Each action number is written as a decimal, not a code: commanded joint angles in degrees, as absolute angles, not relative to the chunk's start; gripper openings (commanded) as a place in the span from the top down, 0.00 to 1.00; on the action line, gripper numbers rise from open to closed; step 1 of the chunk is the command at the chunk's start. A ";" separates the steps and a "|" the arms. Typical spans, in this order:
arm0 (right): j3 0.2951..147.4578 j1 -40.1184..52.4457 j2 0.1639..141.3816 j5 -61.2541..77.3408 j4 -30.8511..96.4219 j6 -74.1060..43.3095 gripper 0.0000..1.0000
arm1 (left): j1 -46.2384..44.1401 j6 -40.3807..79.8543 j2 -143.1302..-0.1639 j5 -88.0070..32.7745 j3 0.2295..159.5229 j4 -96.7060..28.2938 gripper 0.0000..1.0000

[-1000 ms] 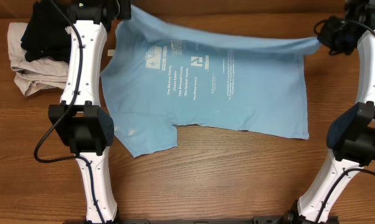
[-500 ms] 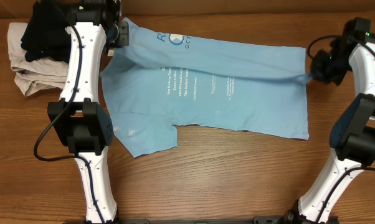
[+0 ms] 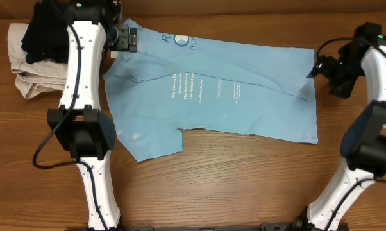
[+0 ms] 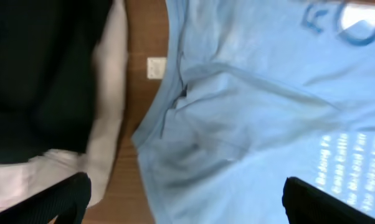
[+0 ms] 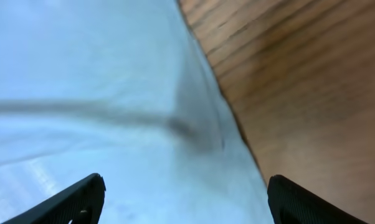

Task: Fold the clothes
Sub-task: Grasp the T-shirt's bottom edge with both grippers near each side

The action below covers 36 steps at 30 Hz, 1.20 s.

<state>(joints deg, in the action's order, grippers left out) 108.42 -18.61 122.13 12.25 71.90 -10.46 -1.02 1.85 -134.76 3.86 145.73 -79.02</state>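
T-shirt (image 3: 244,102) flat on table (image 3: 244,183), centre frame, top strip doubled over along a diagonal crease. Left gripper (image 3: 125,40) upper left, right gripper (image 3: 316,68) upper right, one per flap end, probably to lay it evenly. Both fingers apart, empty.

Overhead: high above, facing straight down, taking in the whole desk (image 3: 244,179). Left wrist: close, looking down on the T-shirt (image 4: 250,112) edge and black garment (image 4: 44,74) seen upper left in overhead. Right wrist: closer yet, on shirt edge and bare wood, overhead's upper right.
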 commanded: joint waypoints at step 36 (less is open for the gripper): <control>63.64 -18.76 64.42 10.83 70.78 -15.09 0.15 | -5.06 25.30 -82.63 -4.10 67.42 -66.02 0.00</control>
<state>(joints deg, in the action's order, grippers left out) 66.17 -18.72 65.01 10.96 72.79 -14.79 -4.91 19.88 -81.89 -4.23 75.61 -69.80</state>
